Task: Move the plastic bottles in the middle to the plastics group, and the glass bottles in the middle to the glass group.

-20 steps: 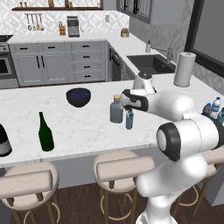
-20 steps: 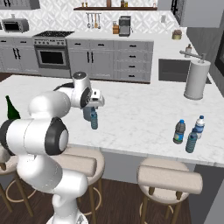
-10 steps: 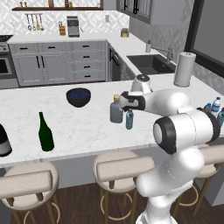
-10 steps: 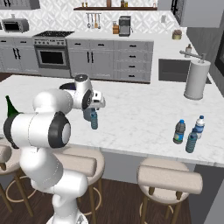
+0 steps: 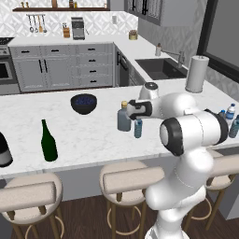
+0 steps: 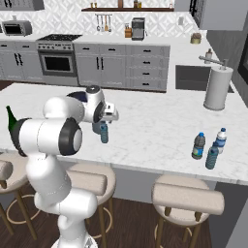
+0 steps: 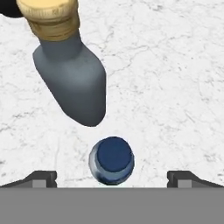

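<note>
On white marble counter (image 5: pixel 84 135), wide-open gripper (image 7: pixel 112 177) hovering directly above blue-capped water bottle (image 7: pixel 111 160), fingertips (image 7: pixel 41 178) either side, grey cork-capped bottle (image 7: pixel 72 78) just beside.

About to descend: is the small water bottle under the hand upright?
Upright: the water bottle shows its blue cap straight-on in the hand view.

A rendered domestic kitchen. A white marble island surface (image 5: pixel 84 135) is fronted by padded bar stools (image 5: pixel 135 179); behind it run grey drawer cabinets (image 6: pixel 121 65), a built-in oven (image 6: pixel 57 63), a sink with faucet (image 5: pixel 163 65), hanging utensils (image 5: pixel 35 21), and a paper towel roll (image 6: pixel 217 87).
</note>
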